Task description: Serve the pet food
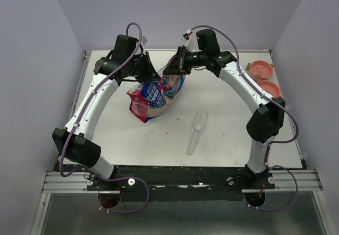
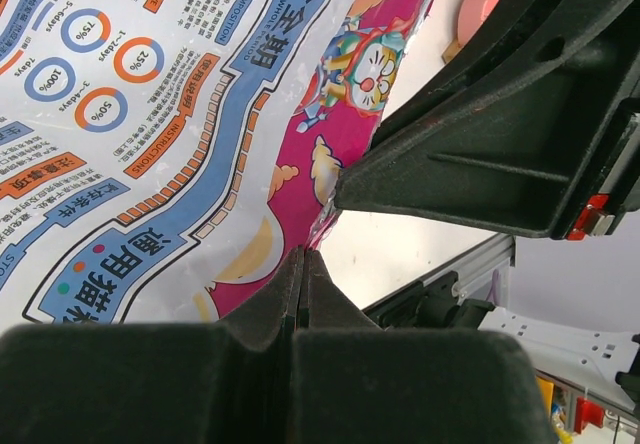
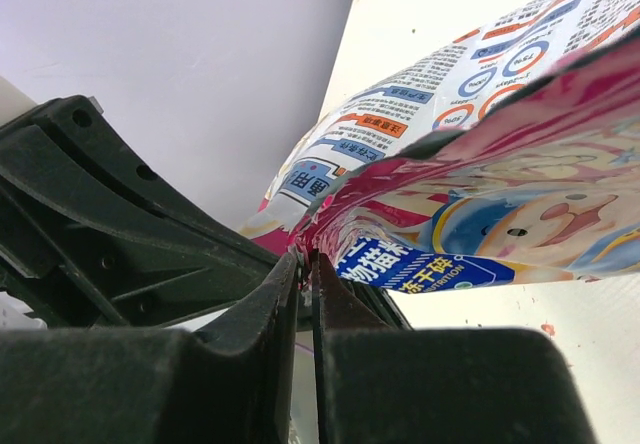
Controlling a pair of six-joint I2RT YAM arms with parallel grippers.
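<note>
The left gripper [image 2: 303, 260] has its matte black fingers pressed flat together on the crinkled pink edge of a glossy foil bag [image 1: 156, 95]. The right gripper [image 3: 308, 264] is clamped on the ragged top rim just beside it, so the bag hangs between and below both fingertips. The pet food is hidden behind the opaque film. A clear plastic scoop [image 1: 196, 132] lies well below the right fingers.

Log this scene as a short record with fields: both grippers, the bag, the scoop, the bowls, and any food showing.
left gripper: shut on the bag, top edge
right gripper: shut on the same edge
bag: pink and blue, held between the arms
scoop: clear, lying free on the table
bowls: two pink, far right corner
pet food: not visible
</note>
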